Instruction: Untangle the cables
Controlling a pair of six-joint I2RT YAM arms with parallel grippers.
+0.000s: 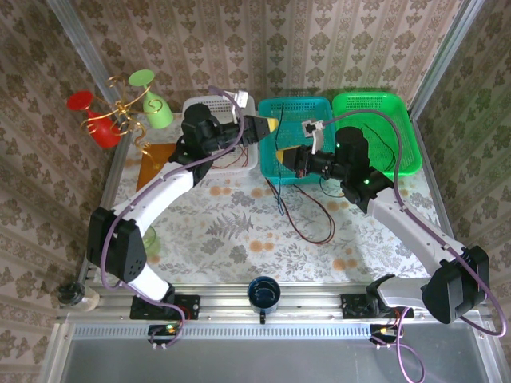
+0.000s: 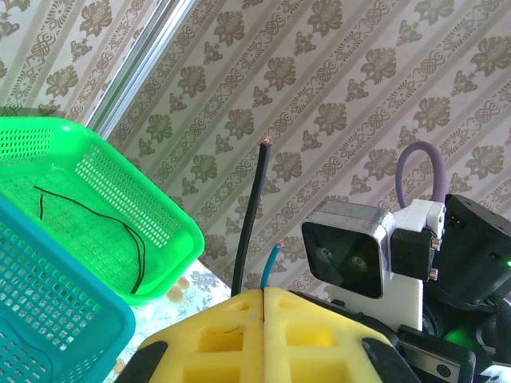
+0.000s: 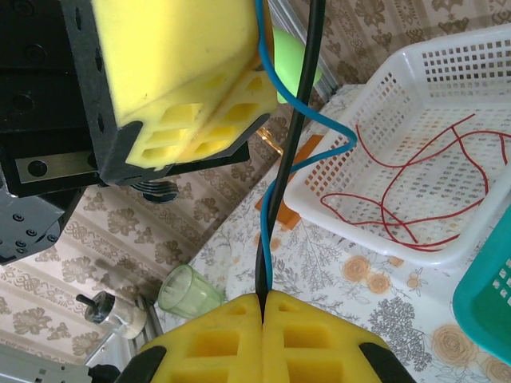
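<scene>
Pinching a black cable (image 3: 297, 128) and a blue cable (image 3: 350, 142) between them, the left hand (image 2: 263, 294) and right hand (image 3: 263, 297) are both clamped shut above the counter (image 1: 231, 231). Red cables (image 3: 415, 187) lie in the white basket (image 3: 479, 72) on the counter's far side.

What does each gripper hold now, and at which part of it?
Both pinch the same black cable and blue cable: the left gripper just below their free ends, the right gripper farther along them.
</scene>
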